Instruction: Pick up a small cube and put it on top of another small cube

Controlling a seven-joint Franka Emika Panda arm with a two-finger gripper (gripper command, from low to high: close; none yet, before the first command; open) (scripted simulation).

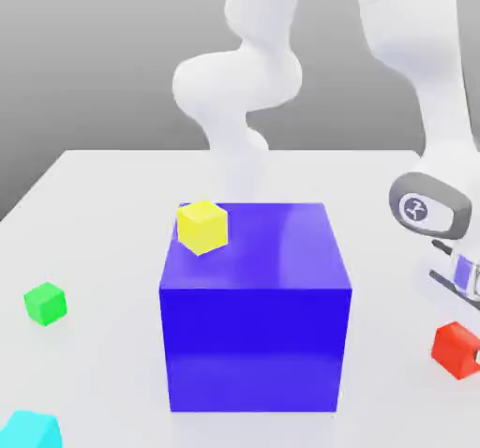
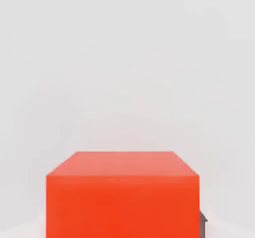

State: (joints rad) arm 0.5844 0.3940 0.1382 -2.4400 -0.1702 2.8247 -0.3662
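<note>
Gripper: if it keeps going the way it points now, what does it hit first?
Most likely the red cube. In the exterior view the gripper sits just above it, and the hand view looks straight onto the cube. Exact alignment is hard to judge.

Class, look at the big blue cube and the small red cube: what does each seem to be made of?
Big blue cube: looks like glossy plastic or lacquer, as its top reflects pale light. Small red cube: flat, even colour without glare, so probably matte plastic or painted wood.
</note>
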